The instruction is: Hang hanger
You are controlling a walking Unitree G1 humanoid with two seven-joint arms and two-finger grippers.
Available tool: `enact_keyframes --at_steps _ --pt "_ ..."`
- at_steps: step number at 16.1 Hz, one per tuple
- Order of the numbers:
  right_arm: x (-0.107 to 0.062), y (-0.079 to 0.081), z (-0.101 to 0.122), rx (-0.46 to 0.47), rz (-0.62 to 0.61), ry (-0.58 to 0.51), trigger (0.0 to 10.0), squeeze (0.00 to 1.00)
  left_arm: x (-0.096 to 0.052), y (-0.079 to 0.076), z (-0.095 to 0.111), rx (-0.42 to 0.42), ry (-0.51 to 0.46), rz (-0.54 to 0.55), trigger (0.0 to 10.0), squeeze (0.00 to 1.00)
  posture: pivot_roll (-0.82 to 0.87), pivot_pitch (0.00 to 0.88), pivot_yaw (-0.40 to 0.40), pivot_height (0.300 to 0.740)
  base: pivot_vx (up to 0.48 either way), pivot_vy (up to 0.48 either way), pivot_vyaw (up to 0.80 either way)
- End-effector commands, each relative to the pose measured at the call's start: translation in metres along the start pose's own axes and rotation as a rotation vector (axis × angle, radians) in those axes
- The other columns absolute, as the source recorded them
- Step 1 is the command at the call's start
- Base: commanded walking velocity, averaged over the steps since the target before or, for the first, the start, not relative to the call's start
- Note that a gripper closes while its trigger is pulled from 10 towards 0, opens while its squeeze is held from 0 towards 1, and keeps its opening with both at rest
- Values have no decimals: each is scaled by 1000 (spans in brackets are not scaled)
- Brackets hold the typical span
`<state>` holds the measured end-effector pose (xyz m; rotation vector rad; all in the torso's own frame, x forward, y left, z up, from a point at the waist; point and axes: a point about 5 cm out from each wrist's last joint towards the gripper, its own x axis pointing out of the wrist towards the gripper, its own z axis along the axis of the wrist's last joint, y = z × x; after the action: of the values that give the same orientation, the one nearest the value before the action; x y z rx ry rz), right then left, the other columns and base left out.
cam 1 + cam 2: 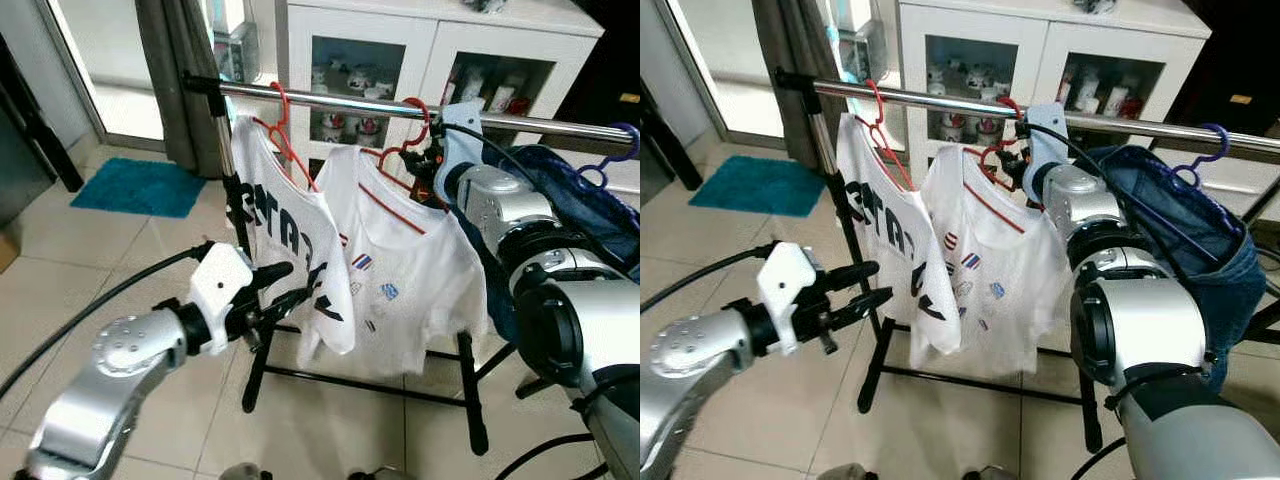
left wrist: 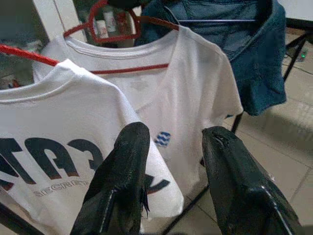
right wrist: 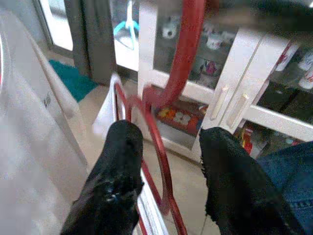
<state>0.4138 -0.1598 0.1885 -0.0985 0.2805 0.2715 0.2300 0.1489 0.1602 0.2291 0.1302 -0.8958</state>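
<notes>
A metal rail (image 1: 330,97) carries two red hangers with white T-shirts. The second red hanger (image 1: 412,128) has its hook over the rail and bears the shirt with small flags (image 1: 400,270). My right gripper (image 3: 171,131) is open high up at this hanger's neck, which runs between its spread fingers (image 3: 117,161). I cannot tell whether they touch it. Lower down, my left gripper (image 1: 295,281) is open and empty beside the lower edge of the first shirt with black letters (image 1: 290,230), which hangs from the first red hanger (image 1: 283,125).
A denim garment (image 1: 1180,220) on a blue hanger (image 1: 1200,150) hangs on the rail to the right. The rack's black post and base (image 1: 350,385) stand on the tiled floor. A white glass-door cabinet (image 1: 430,50), a grey curtain (image 1: 180,60) and a teal mat (image 1: 140,185) lie behind.
</notes>
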Motion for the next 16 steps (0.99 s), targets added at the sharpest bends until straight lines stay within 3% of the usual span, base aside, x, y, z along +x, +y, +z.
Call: enact_keyframes --at_steps 1,6,9,10,11,12,16 --pt "-3 -7 -1 -26 1 13 10000 0 -4 -4 3 -6 4 -19 10000 0 43 108 -37 740 0 0 0" --pt "-6 -14 -8 -9 32 19 10000 0 -13 -8 6 -19 29 -51 10000 0 55 140 -22 740 0 0 0" --pt "-5 -9 -13 15 63 23 10000 0 -13 -9 7 -27 33 -63 10000 0 53 145 -19 740 0 0 0" --pt "-4 -6 -13 19 72 23 4627 0 -13 -9 8 -29 35 -65 10000 0 53 145 -19 740 0 0 0" --pt "-3 -4 -13 28 74 19 1137 0 -13 -10 8 -31 35 -66 10000 0 54 146 -20 740 0 0 0" --pt "-3 -2 -13 34 73 17 0 0 -13 -10 8 -33 36 -67 10000 0 56 147 -22 740 0 0 0" --pt "-1 3 -15 41 73 21 0 0 -15 -12 8 -36 41 -67 10000 0 65 142 -30 740 0 0 0"
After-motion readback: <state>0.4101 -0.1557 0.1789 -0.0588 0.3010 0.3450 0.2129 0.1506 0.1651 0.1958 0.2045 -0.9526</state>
